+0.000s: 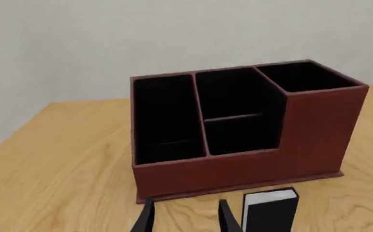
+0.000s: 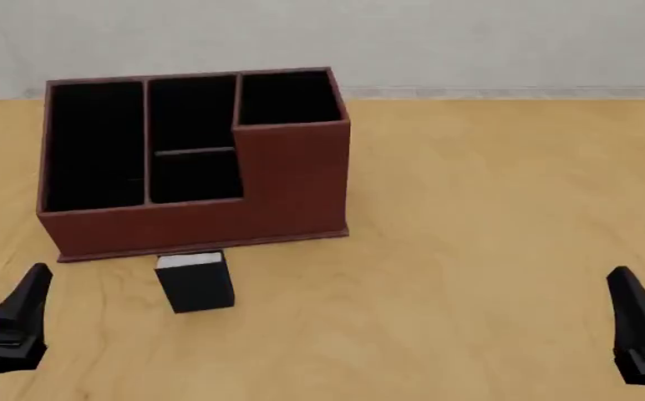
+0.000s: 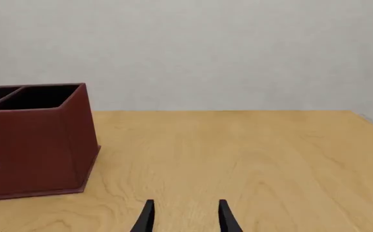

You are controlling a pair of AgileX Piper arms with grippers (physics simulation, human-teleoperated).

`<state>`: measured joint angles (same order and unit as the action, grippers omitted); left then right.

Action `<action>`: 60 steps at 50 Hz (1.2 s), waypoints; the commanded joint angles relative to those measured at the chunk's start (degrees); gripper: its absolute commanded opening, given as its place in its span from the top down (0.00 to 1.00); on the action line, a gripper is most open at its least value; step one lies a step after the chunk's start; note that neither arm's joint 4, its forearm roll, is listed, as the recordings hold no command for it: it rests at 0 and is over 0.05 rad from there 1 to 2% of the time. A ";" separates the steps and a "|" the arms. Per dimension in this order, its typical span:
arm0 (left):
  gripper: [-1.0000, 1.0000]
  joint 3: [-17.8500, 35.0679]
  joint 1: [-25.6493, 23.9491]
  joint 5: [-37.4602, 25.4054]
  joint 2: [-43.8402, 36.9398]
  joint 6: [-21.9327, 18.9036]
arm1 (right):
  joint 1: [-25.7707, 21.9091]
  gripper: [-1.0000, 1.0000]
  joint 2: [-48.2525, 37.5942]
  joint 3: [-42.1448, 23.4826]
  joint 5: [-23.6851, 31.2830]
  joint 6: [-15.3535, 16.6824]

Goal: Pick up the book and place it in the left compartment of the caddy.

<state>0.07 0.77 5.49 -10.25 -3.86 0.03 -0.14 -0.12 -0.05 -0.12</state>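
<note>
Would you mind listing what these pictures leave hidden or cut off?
- Book: lower part cut off by the left wrist view's bottom edge; out of the right wrist view altogether.
- Caddy: only its tall end shows in the right wrist view; the frame edge cuts off the rest.
- Left compartment: its floor is lost in black lining.

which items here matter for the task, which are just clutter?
Task items:
book, standing in front of the caddy
caddy
left compartment, holding nothing
left gripper, open

Not involved:
right gripper, open over bare table
No clutter in view.
</note>
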 commanded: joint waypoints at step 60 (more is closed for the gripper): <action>0.00 17.68 -18.26 25.38 -37.09 -1.99 | -0.44 0.00 -0.07 -0.12 0.10 -1.03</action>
<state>13.70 -13.88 27.77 -39.39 -4.48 -0.41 -0.20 -0.27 0.08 -1.23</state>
